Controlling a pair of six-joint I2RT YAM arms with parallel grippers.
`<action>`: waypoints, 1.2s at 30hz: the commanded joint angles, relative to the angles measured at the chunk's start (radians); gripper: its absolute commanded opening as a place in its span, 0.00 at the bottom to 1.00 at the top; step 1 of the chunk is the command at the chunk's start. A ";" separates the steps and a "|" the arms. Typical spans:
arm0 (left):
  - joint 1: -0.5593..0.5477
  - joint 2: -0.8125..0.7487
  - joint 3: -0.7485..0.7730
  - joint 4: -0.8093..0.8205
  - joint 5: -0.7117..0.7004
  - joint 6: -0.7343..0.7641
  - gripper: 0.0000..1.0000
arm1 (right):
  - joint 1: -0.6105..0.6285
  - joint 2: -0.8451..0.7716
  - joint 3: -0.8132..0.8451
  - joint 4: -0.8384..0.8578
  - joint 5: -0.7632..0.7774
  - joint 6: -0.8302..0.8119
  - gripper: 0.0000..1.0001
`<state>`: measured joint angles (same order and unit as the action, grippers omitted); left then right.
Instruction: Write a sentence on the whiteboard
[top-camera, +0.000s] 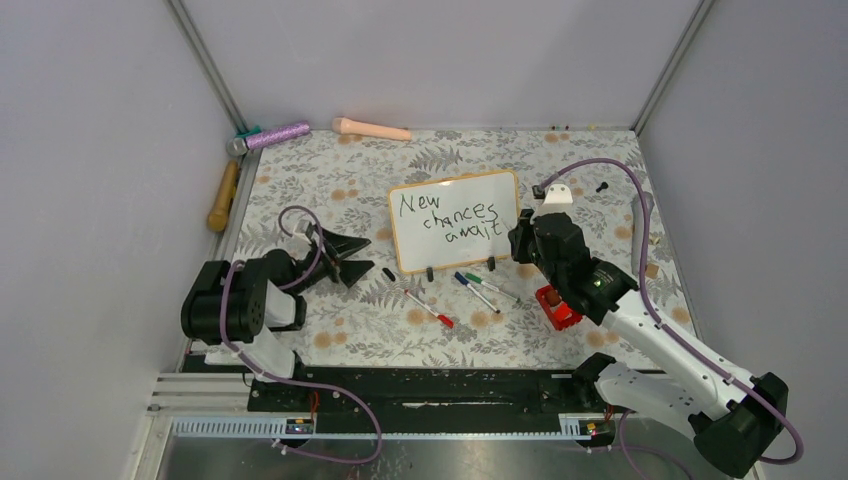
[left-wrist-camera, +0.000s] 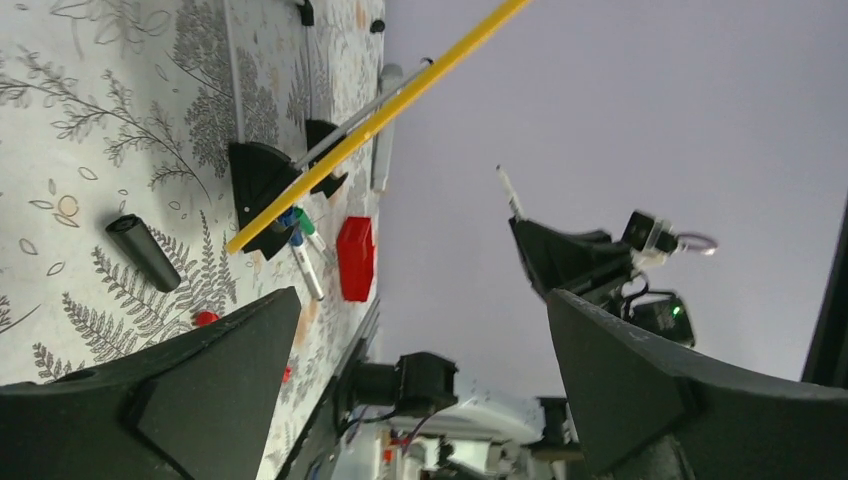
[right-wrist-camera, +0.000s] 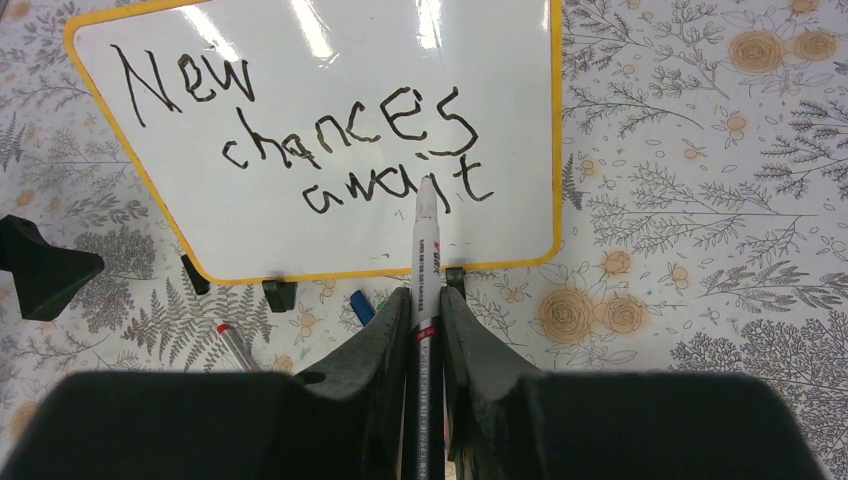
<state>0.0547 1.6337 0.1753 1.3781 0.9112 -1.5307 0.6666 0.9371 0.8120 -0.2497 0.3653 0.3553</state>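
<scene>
The whiteboard (top-camera: 470, 190) stands tilted on its two black feet at mid table. The sentence (top-camera: 458, 217) "New chances await" is on it in black, in three lines. My right gripper (top-camera: 522, 240) is at the board's right edge, shut on a white marker (right-wrist-camera: 424, 240). In the right wrist view the marker tip lies over the board (right-wrist-camera: 400, 50) at the "i" of "await" in the sentence (right-wrist-camera: 350, 135); I cannot tell whether it touches. My left gripper (top-camera: 345, 262) is open and empty, left of the board. The left wrist view (left-wrist-camera: 422, 295) shows the board's edge (left-wrist-camera: 370, 125).
A red-capped marker (top-camera: 430, 308), a blue one (top-camera: 475, 290), a green one (top-camera: 490, 287) and a black cap (top-camera: 389, 274) lie in front of the board. A red box (top-camera: 556, 308) lies under my right arm. A pink cylinder (top-camera: 372, 129), a purple handle (top-camera: 275, 134) and a wooden handle (top-camera: 222, 196) lie at the back left.
</scene>
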 joint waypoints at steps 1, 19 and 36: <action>-0.005 -0.055 0.046 -0.045 0.127 0.137 0.99 | -0.005 -0.006 0.009 0.038 0.012 -0.004 0.00; -0.174 -0.478 0.338 -1.489 -0.456 0.833 0.91 | -0.005 0.011 -0.003 0.056 0.010 0.000 0.00; -0.356 -0.303 0.509 -1.691 -0.671 0.685 0.67 | -0.006 -0.023 -0.020 0.054 -0.020 0.008 0.00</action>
<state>-0.2729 1.2919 0.6090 -0.2489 0.3340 -0.8043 0.6666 0.9413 0.7982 -0.2314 0.3630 0.3557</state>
